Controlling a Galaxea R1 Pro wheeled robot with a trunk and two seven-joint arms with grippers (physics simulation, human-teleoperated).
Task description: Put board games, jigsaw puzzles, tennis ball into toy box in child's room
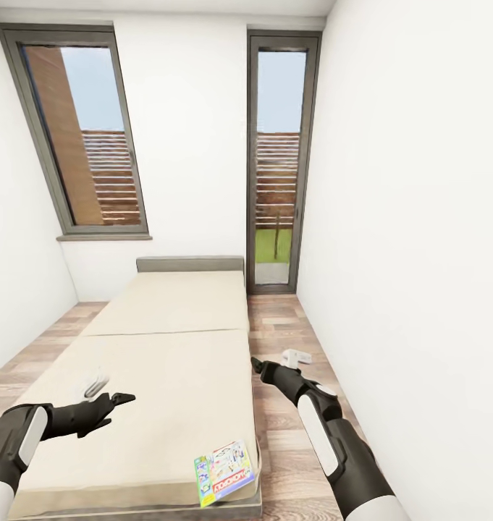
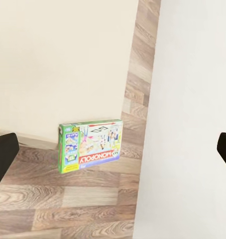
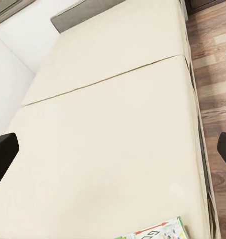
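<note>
Both grippers, left [image 1: 110,398] and right [image 1: 275,364], hover spread wide and empty, the left above the bed [image 1: 166,347], the right beside it over the floor; the Monopoly game [image 1: 225,473] lies at lower centre of frame, not yet collected.

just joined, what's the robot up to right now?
It stands at the foot of the bed in a narrow white room, both arms out in front. The left gripper hangs over the mattress, the right gripper beside the bed's edge over the wood floor; both are open and empty. A Monopoly board game lies flat at the mattress's near corner, not yet picked up.
</note>
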